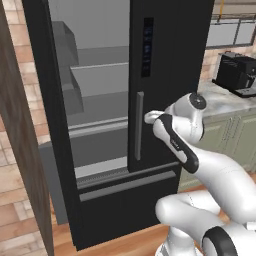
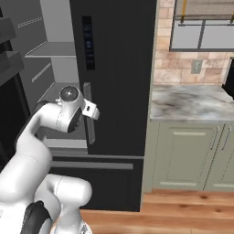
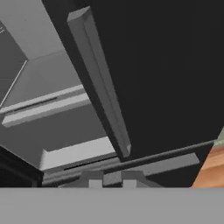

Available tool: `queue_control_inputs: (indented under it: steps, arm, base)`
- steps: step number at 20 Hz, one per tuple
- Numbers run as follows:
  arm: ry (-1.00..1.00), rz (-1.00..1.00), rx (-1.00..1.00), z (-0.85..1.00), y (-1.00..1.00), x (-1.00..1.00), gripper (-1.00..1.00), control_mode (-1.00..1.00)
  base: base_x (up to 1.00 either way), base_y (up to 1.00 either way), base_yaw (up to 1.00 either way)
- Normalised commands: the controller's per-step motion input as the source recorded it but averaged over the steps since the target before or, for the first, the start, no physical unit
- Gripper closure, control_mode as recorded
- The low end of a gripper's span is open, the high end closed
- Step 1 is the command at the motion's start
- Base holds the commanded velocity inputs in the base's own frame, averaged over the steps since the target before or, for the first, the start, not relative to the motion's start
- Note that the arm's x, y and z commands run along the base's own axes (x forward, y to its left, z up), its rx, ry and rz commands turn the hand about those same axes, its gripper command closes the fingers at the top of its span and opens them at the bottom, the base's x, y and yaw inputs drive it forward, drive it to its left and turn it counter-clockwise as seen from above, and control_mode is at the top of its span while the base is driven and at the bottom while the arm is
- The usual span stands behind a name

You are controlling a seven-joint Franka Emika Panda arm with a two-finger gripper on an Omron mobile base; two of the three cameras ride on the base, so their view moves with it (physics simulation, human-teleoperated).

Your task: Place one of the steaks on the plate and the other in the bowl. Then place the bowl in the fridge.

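Counter [image 2: 192, 103] right of fridge [image 2: 119, 91]

You see the tall black fridge [image 2: 116, 91], left side open on grey shelves; white gripper [image 2: 93, 112] at its grey vertical handle [image 2: 89, 114].

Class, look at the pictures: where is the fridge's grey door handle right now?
The handle runs upright on the closed right-hand door of the fridge, below the small display panel, beside the open compartment's grey shelves.
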Motion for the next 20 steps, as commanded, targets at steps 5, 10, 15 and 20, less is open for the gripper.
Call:
queue_control_inputs:
  steps: [5, 10, 15, 20]
  arm:
    - [0.15, 0.23, -0.24, 0.00, 0.15, 0.20, -1.00, -1.00]
    - [0.03, 0.15, -0.16, -0.07, 0.04, 0.15, -1.00, -1.00]
    - [-0.30, 0.12, -0.04, -0.50, 0.01, 0.00, -1.00, -1.00]
    - [-0.14, 0.07, -0.01, -0.42, 0.00, 0.17, -1.00, -1.00]
  base:
    - [0.00, 0.00, 0.00]
    - [0.00, 0.00, 0.00]
    - [0.00, 0.00, 0.00]
    - [0.00, 0.00, 0.00]
